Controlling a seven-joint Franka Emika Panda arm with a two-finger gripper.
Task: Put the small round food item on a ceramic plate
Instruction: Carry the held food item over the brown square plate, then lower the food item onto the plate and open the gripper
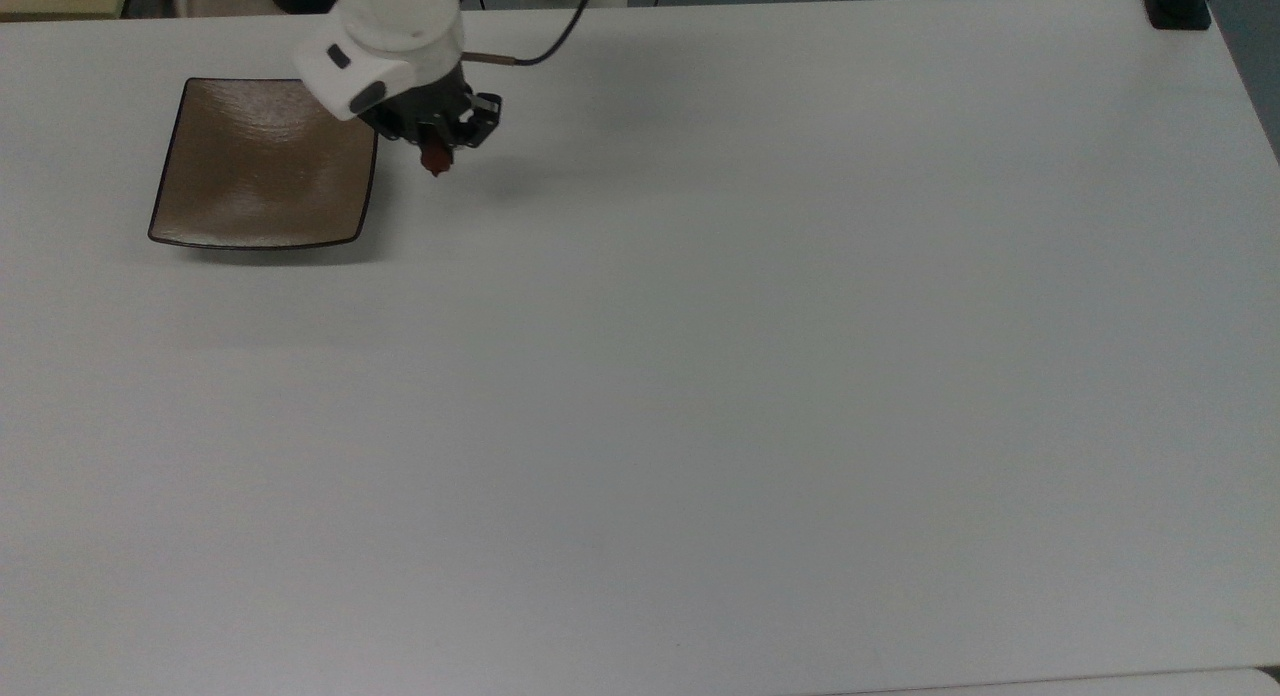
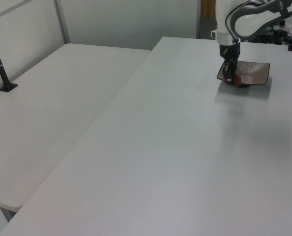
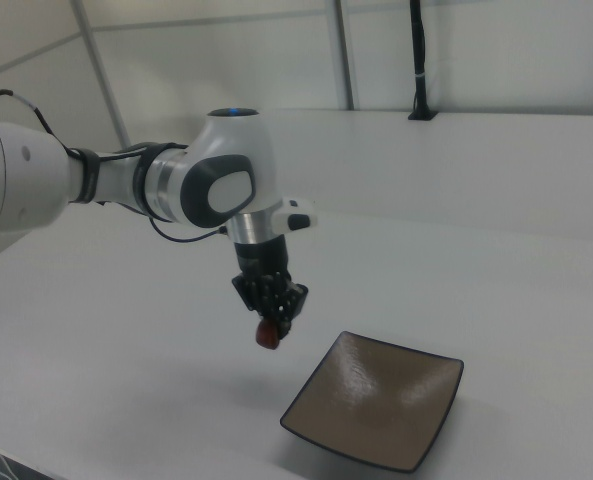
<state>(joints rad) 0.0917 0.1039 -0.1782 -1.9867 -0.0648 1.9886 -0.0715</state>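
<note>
Gripper [image 3: 269, 330] jaws clamped on the nut [image 3: 267, 336], lifted clear of the table [image 1: 700, 376]. Nut hangs just beside the plate [image 1: 262, 166], off its edge on the top view's right, not over it.

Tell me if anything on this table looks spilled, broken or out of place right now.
Nothing stands out. The pincer holds the small round food item in the air beside the ceramic plate, which sits flat, whole and bare on the white table. No spill or damage shows.
</note>
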